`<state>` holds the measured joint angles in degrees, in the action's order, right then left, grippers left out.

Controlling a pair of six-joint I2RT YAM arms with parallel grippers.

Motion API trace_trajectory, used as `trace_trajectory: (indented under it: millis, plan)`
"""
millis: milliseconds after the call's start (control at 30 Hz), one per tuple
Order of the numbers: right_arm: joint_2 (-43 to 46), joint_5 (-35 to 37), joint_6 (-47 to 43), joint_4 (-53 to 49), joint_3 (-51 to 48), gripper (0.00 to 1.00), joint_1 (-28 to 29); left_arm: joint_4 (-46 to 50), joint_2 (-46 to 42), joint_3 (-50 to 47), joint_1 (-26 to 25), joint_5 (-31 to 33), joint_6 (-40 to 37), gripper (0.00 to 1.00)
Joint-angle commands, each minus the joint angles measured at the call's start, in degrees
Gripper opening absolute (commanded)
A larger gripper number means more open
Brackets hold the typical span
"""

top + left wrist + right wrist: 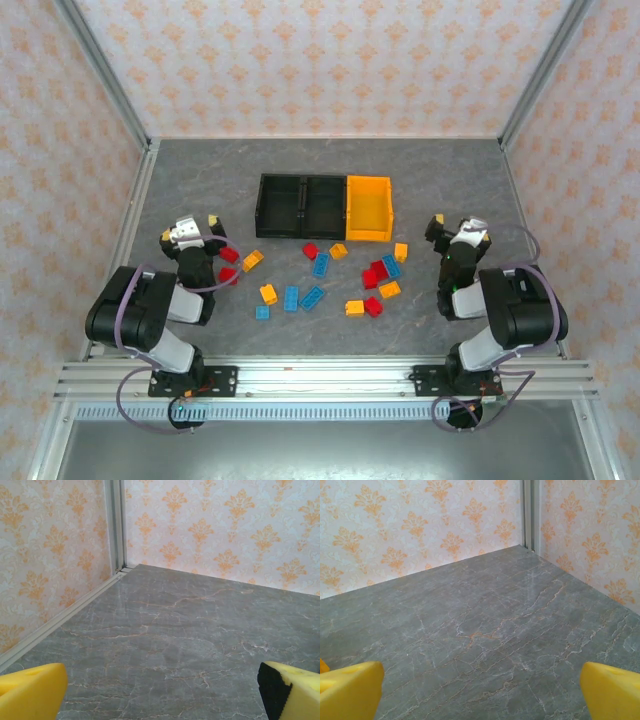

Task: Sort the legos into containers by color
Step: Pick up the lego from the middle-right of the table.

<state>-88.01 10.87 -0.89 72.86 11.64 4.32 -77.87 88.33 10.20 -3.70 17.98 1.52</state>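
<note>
Left claw: my left claw hovers at the left side of the surface. Its jaws are spread wide and hold nothing. In the left wrist view its yellow fingertips sit at opposite edges, with bare marbled surface between them.
Right claw: my right claw mirrors it on the right, equally wide and empty. Its pads frame only bare surface and the far corner.
Why parked so: I judge both arms are folded back near their bases, which keeps the middle open.
Legos: the legos lie scattered on the middle of the surface between my two arms, with the colours mixed together. Two red bricks lie closest to my left arm. An orange brick lies just beside the front right corner of the orange-yellow bin.
Containers: the containers stand in a joined row beyond the scatter, the two black bins on the left and the orange-yellow bin on the right. From above I can make out no brick inside any of them.
Stage: sorting looks unstarted.
Next move: the wide jaws suit a straight drop over one brick, and the left-side reds are my nearest pick.
Risk: bricks lying close together could get nudged, or two could be caught at once.
</note>
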Motion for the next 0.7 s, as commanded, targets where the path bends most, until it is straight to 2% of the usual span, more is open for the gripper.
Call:
trace_trajectory:
  millis: [0, 667]
  plan:
    - [0.9, -0.1, 0.5, 0.0, 0.5, 1.00, -0.4, -2.0, 0.3, 0.5, 0.0, 0.1, -0.1, 1.00]
    - [0.9, 0.0, 0.5, 0.0, 0.5, 1.00, -0.4, -2.0, 0.3, 0.5, 0.1, 0.1, 0.0, 1.00]
